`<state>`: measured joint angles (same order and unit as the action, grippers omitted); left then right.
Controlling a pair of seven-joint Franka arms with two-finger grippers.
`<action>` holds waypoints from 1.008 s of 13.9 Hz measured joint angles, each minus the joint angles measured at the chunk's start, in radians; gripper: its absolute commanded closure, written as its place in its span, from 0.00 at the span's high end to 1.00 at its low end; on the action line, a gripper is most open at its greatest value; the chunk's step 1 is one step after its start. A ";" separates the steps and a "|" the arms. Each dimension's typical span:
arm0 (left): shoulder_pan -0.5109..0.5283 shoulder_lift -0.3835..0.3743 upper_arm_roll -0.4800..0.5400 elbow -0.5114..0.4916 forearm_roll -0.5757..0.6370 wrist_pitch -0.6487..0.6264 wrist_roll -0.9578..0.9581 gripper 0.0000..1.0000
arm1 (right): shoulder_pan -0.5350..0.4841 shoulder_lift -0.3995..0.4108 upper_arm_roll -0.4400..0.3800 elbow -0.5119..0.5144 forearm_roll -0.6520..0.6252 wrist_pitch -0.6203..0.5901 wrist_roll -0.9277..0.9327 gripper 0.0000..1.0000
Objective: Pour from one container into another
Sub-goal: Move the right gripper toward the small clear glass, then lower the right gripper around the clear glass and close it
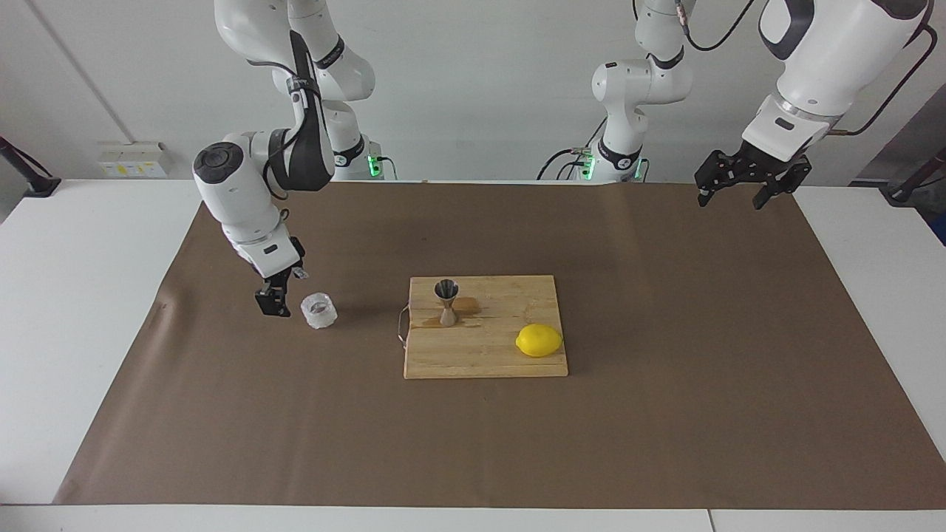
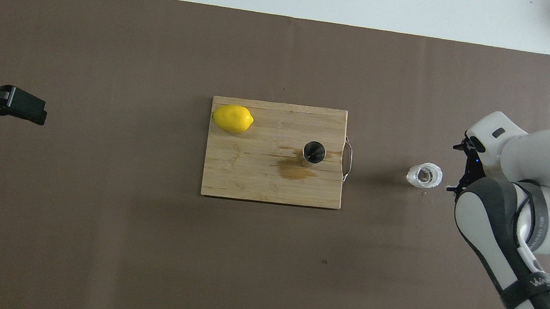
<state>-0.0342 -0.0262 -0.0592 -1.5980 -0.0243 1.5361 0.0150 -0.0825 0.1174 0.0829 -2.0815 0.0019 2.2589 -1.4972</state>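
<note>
Brown paper covers the tabletop. The glass cup stands upright just beside the right gripper, jaws wide and apart from it. The jigger stands on the cutting board. The left gripper waits aloft, jaws wide.

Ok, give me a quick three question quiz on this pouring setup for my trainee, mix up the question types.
1. True or false: the steel jigger stands upright on the wooden cutting board.
2. Multiple choice: the right gripper is (A) beside the glass cup, low by the table; (B) over the lemon; (C) holding the jigger.
3. Fill in: the left gripper waits raised at the left arm's ____ of the table.

Key: 1 true. 2 A. 3 end.
</note>
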 measured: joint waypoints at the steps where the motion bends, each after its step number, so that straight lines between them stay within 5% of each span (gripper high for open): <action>1: 0.000 0.000 0.000 0.000 0.000 0.000 0.000 1.00 | -0.006 0.007 0.000 0.000 0.000 0.003 -0.029 1.00; 14: 0.000 0.000 0.001 -0.001 0.000 0.000 0.000 1.00 | -0.047 0.041 0.002 -0.014 0.057 0.006 -0.148 1.00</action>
<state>-0.0342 -0.0266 -0.0587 -1.5992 -0.0243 1.5360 0.0150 -0.1298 0.1580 0.0849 -2.0954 0.0590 2.2646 -1.6453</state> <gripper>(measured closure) 0.000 0.000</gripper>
